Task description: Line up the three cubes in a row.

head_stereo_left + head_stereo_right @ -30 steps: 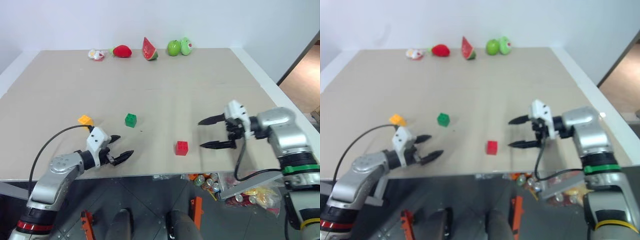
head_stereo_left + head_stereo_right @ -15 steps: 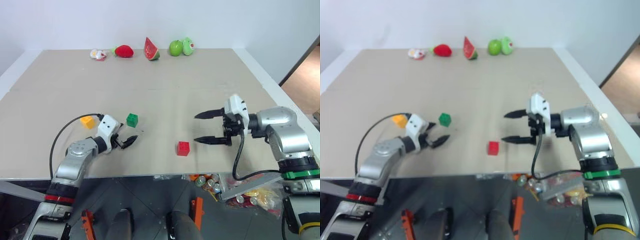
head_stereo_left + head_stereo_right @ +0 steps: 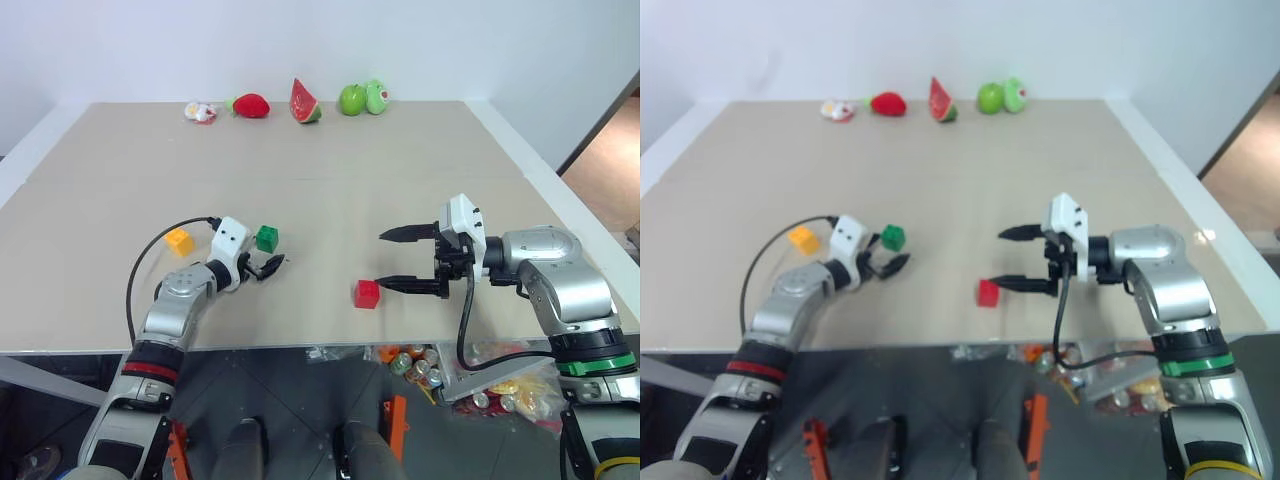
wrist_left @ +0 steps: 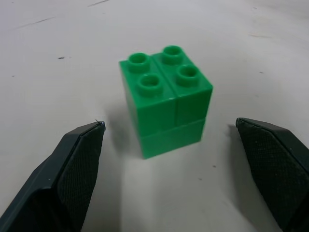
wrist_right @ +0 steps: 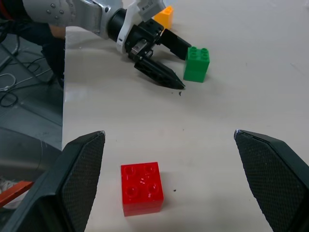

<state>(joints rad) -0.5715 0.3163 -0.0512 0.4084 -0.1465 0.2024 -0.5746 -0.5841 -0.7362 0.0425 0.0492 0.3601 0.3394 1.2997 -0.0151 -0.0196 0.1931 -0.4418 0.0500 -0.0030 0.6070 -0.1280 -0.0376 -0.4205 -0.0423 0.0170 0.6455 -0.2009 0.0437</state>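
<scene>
The 3 cubes sit apart on the bench (image 3: 330, 160). Left hand (image 3: 266, 265), fingers apart, flanks the green cube (image 3: 266, 238) without touching; yellow cube (image 3: 179, 241) lies left of green, red cube (image 3: 367, 293) right and nearer the edge, just beside the right hand (image 3: 393, 260), also apart

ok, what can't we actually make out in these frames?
- Green cube: its far sides face away from the left wrist view.
- Yellow-orange cube: in the right wrist view, partly behind the left arm.
- Small pale item at the back, beside the strawberry: too small to identify.
- Clutter under the table: partly hidden by the table edge and the right arm.
</scene>
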